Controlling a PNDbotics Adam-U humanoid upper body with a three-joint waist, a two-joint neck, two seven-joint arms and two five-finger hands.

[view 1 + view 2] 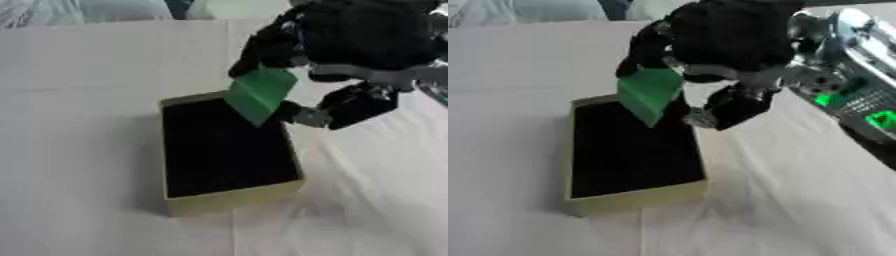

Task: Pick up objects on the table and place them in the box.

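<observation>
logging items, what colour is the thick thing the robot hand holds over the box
Green; the thick block shows best in the left eye view.

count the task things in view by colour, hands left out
Green: 1, the thick green block held over the box's far end by the right hand.
Tan: 1, the open tan cardboard box with a dark inside.
Total: 2.

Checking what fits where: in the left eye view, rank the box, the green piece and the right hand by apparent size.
1. Box, largest.
2. Right hand; it is nearer the camera, so its rank is unsure.
3. Green piece, smallest, held in the fingers over the box's far edge.
</observation>
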